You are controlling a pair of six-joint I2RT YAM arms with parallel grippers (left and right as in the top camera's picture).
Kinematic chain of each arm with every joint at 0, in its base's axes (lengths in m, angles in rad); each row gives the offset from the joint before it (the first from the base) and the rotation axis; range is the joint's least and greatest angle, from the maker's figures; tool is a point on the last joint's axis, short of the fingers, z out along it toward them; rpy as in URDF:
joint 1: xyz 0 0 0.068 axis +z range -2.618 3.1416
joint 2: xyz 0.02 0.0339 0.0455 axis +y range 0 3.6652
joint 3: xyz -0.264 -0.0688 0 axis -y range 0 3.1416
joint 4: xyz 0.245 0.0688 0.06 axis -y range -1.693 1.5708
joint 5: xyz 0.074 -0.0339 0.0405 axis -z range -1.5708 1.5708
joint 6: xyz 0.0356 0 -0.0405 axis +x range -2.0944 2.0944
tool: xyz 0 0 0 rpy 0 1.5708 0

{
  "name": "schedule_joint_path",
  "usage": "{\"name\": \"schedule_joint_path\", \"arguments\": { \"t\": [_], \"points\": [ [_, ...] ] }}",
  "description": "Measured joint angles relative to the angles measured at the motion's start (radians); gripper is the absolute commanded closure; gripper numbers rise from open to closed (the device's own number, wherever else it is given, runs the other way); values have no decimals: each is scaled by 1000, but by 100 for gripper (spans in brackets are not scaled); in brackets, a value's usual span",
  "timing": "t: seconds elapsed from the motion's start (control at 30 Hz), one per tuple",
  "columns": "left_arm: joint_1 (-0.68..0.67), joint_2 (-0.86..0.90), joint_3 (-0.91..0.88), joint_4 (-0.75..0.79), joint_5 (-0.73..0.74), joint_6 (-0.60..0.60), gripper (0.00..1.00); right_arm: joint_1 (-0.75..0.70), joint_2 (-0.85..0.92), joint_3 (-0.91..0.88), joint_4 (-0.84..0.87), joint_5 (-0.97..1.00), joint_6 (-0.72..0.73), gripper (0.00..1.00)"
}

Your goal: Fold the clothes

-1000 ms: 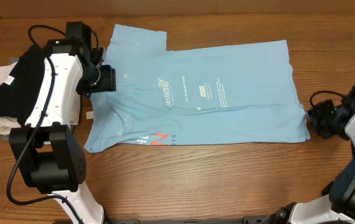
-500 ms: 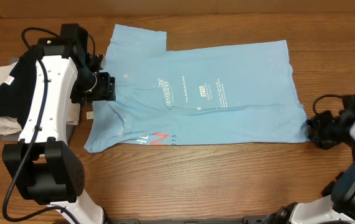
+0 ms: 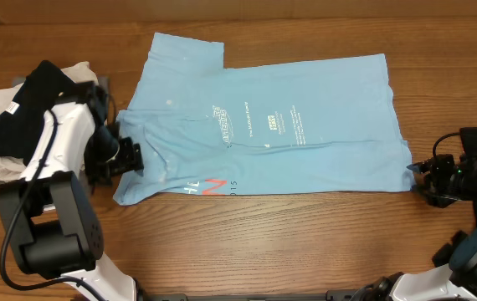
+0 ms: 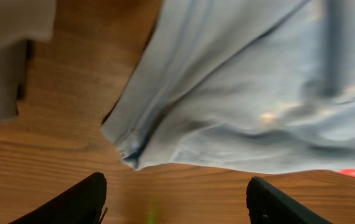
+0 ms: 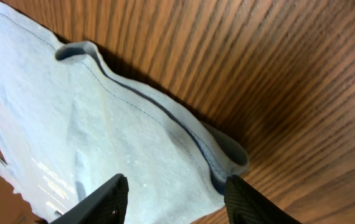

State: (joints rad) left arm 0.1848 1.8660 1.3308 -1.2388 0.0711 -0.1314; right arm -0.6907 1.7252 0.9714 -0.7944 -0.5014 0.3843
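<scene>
In my left wrist view the left gripper (image 4: 176, 190) has its fingers spread wide with nothing between them, and a bunched corner of the blue T-shirt (image 4: 246, 106) lies just ahead of the gap on the bare table (image 4: 59, 155). The right gripper (image 5: 176, 186) is likewise parted and holding nothing, with the shirt's hemmed corner lying just in front of its fingertips. Looking out from there in the overhead view, the T-shirt (image 3: 289, 142) is spread flat with its long axis running left to right between my two arms, the left gripper at its left edge near the lower corner and the right gripper just beside the lower right corner. I judge each arm is nearest its own end. Furthest out, a pile of dark and pale garments (image 3: 12, 125) sits beyond the left arm
</scene>
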Motion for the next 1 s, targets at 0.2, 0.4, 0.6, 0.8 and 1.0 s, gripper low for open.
{"name": "schedule_joint_path", "arguments": {
  "t": [0.2, 0.4, 0.6, 0.8, 1.0],
  "points": [
    [26, 0, -150, 122, 18, 8, 31, 0, 0, 0, -8, 11, -6, 46],
    [26, -2, -236, 220, 16, 4, 59, 0, 0, 0, -10, 12, -8, 46],
    [26, -12, -250, 253, -53, -29, 82, 0, 0, 0, -10, 19, -12, 46],
    [34, -14, -251, 258, -90, -70, 83, 0, 0, 0, -34, 80, -12, 45],
    [83, -15, -251, 264, -106, -80, 82, 17, 0, -39, -40, 113, -16, 42]
  ]
}}
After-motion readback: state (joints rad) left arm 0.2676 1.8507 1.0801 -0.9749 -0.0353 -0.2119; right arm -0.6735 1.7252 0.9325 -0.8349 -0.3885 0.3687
